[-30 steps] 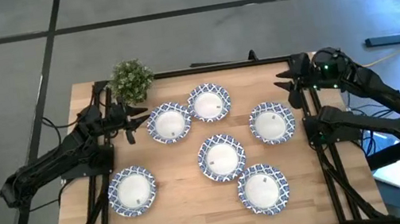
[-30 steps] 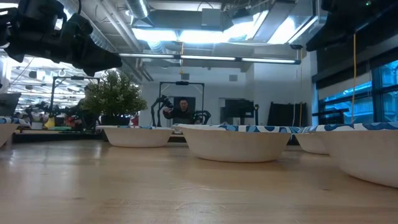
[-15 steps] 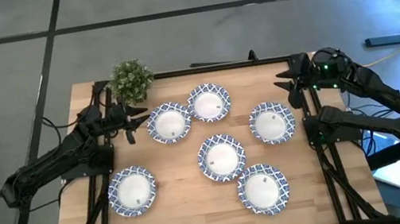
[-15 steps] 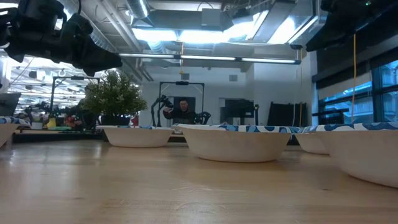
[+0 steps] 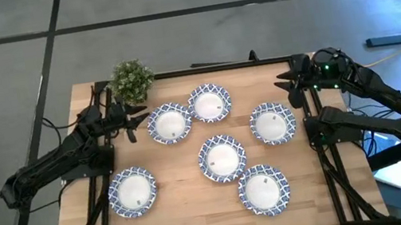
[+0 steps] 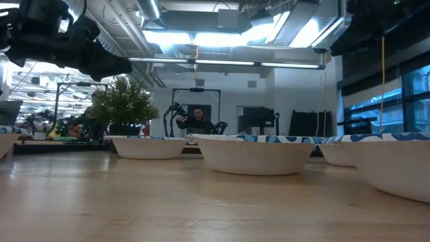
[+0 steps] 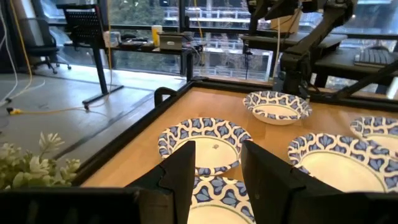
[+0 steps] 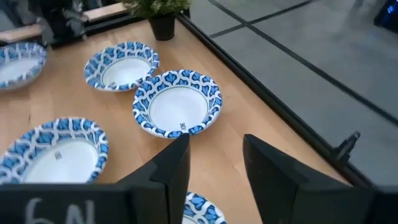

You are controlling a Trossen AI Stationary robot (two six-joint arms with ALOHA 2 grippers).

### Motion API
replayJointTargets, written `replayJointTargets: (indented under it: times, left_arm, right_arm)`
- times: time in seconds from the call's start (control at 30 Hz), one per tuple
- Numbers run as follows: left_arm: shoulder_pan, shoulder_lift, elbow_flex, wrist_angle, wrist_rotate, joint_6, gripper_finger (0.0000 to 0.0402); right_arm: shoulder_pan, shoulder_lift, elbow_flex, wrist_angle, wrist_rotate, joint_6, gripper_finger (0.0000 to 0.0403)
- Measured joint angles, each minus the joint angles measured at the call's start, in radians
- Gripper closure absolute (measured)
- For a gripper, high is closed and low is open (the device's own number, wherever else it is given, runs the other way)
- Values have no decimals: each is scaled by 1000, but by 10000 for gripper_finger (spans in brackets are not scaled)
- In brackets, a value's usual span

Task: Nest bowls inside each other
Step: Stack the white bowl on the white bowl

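- Left tool: hovers at the surface's far-left edge, beside the potted plant; fingers part-open, holding nothing, aimed at the nearest bowl, presumably its first pick.
- Bowls: all six lie separate, none nested; near-left bowl sits well apart.
- Right tool: waits at the far-right edge, fingers part-open, empty, just beside the right bowl.

Past my parted fingers I see five bowls on the wooden table, one just beneath my claw, and a plant beside me.
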Motion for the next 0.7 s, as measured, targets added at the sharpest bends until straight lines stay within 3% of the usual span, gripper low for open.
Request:
replayJointTargets:
  times: [0.27, 0.7]
  left_arm:
    - [0, 0, 0, 0, -1, -2, 278]
    - [0, 0, 0, -2, -2, -8, 278]
  right_arm:
    - [0, 3, 0, -20, 0, 25, 253]
    - [0, 153, 1, -271, 0, 228, 253]
